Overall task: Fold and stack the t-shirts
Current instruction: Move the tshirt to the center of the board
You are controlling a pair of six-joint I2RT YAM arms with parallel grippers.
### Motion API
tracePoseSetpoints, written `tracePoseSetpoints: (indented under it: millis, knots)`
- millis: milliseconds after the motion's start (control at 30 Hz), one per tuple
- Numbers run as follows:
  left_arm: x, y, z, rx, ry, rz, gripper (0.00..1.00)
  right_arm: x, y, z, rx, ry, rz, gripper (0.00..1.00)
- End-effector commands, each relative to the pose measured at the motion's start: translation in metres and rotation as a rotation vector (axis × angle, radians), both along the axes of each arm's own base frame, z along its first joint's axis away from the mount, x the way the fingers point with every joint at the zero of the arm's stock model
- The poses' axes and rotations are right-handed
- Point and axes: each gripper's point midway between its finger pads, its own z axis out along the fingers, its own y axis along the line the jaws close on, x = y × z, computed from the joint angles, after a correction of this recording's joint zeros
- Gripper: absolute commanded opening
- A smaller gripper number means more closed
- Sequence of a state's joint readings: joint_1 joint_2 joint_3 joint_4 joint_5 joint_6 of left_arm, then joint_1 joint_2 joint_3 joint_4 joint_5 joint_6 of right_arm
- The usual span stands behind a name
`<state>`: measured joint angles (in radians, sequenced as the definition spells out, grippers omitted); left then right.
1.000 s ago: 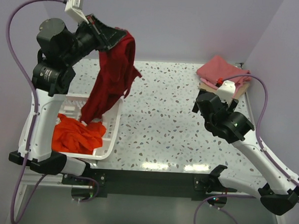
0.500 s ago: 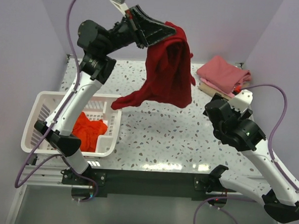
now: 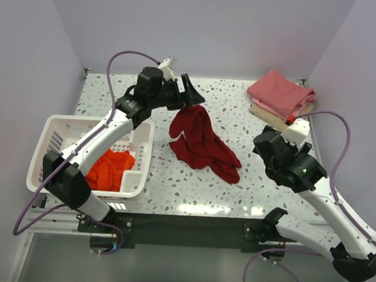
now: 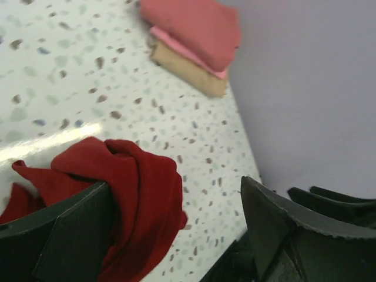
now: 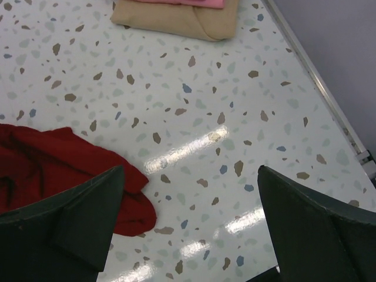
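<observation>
Crimson t-shirt: crumpled on the table, right of the white basket and apart from it. Left claw: spread wide over the shirt's far end, not closed on it. Right claw: wide, empty, further right of the basket. Orange-red t-shirt: inside the basket. Pink t-shirt on tan t-shirt: folded, far right of the basket.

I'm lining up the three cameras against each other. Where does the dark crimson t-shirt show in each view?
Top external: the crimson t-shirt lies crumpled near mid-frame.
Left wrist: lower left of the picture.
Right wrist: at the left edge, around mid-height.
Shared landmark: the folded pink-and-tan stack, upper right in the top view, top centre in the left wrist view, top edge in the right wrist view.
</observation>
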<state>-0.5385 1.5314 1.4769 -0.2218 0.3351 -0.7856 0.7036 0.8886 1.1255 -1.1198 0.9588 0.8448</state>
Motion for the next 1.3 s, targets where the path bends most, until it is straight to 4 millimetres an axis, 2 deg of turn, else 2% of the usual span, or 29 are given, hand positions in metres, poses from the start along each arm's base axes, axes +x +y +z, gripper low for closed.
tracePoseSetpoints:
  millis: [0, 33, 67, 133, 167, 200, 233, 300, 333, 467, 500, 633, 700, 867, 1167, 1267]
  knots:
    - [0.006, 0.038, -0.040, 0.208, 0.012, 0.133, 0.89, 0.009, 0.015, -0.014, 0.036, 0.019, 0.041, 0.99]
    - [0.002, 0.039, -0.050, 0.239, 0.029, 0.128, 0.89, 0.012, 0.018, -0.020, 0.030, 0.040, 0.054, 0.99]
    - [0.003, 0.044, -0.064, 0.271, 0.055, 0.146, 0.90, 0.016, 0.032, -0.031, 0.073, 0.063, 0.106, 0.98]
    - [-0.003, 0.051, -0.090, 0.338, 0.127, 0.153, 0.92, 0.022, 0.043, -0.042, 0.095, 0.099, 0.170, 0.96]
    - [-0.004, 0.053, -0.106, 0.373, 0.160, 0.150, 0.93, 0.029, 0.053, -0.054, 0.142, 0.130, 0.200, 0.96]
    - [-0.009, 0.055, -0.118, 0.399, 0.197, 0.143, 0.93, 0.032, 0.058, -0.060, 0.152, 0.156, 0.240, 0.95]
    - [-0.012, 0.053, -0.129, 0.421, 0.220, 0.131, 0.94, 0.038, 0.054, -0.066, 0.176, 0.173, 0.231, 0.91]
    - [-0.018, 0.051, -0.143, 0.448, 0.255, 0.113, 0.94, 0.050, 0.070, -0.081, 0.234, 0.217, 0.292, 0.89]
    - [-0.023, 0.048, -0.148, 0.468, 0.264, 0.095, 0.94, 0.056, 0.067, -0.086, 0.249, 0.229, 0.282, 0.88]
    - [-0.031, 0.045, -0.174, 0.522, 0.314, 0.081, 0.95, 0.082, 0.082, -0.103, 0.312, 0.265, 0.324, 0.87]
    - [-0.034, 0.047, -0.180, 0.537, 0.331, 0.084, 0.95, 0.085, 0.089, -0.117, 0.336, 0.315, 0.346, 0.85]
    - [-0.040, 0.056, -0.196, 0.580, 0.365, 0.106, 0.95, 0.094, 0.101, -0.138, 0.407, 0.399, 0.381, 0.79]
    - [-0.041, 0.062, -0.203, 0.606, 0.370, 0.123, 0.95, 0.094, 0.104, -0.142, 0.417, 0.421, 0.392, 0.79]
    - [-0.046, 0.075, -0.226, 0.669, 0.402, 0.147, 0.95, 0.086, 0.102, -0.173, 0.453, 0.514, 0.363, 0.78]
    - [-0.059, 0.071, -0.247, 0.673, 0.437, 0.112, 0.95, 0.089, 0.105, -0.203, 0.504, 0.564, 0.361, 0.73]
    - [-0.064, 0.066, -0.252, 0.637, 0.452, 0.099, 0.93, 0.088, 0.109, -0.207, 0.529, 0.577, 0.384, 0.64]
